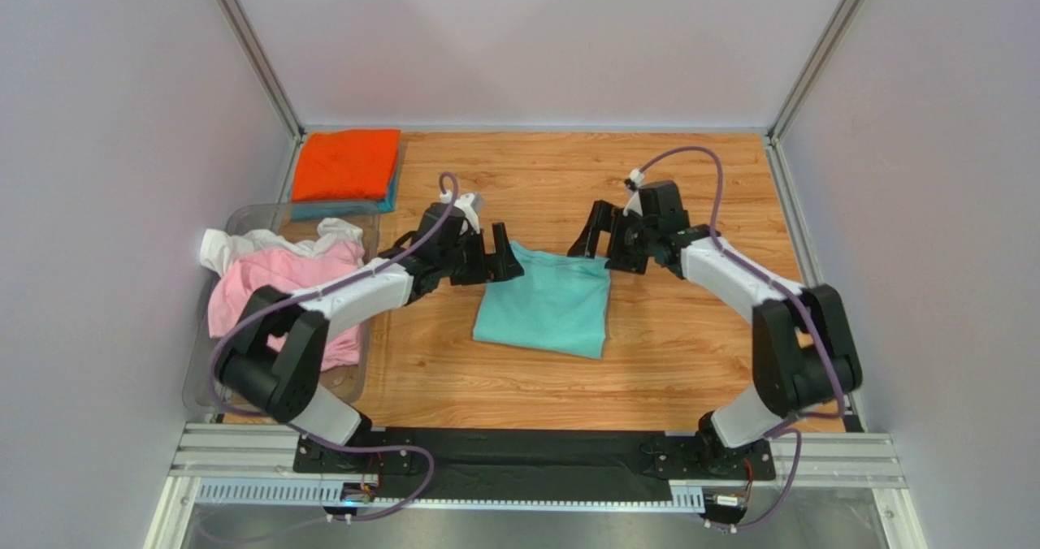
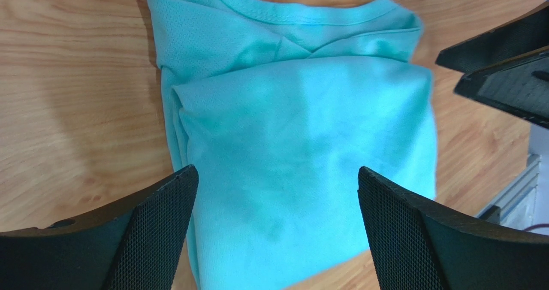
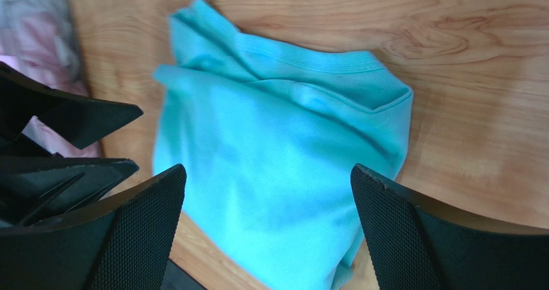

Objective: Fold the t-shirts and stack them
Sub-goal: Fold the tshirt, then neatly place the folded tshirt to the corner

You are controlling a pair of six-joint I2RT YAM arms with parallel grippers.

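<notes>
The mint-green t-shirt [image 1: 546,302] lies folded into a rough rectangle on the wooden table, collar at the far edge. It also shows in the left wrist view [image 2: 303,155] and the right wrist view [image 3: 283,168]. My left gripper [image 1: 497,258] is open and empty above the shirt's far left corner; my right gripper [image 1: 598,237] is open and empty above its far right corner. A folded orange t-shirt [image 1: 347,164] lies on a teal-blue one [image 1: 391,196] at the back left. A pink t-shirt [image 1: 283,291] and a white t-shirt [image 1: 263,246] lie crumpled in a bin.
A clear plastic bin [image 1: 203,352] stands at the table's left side. Grey walls close in left, back and right. A black mat [image 1: 525,452] runs along the near edge between the arm bases.
</notes>
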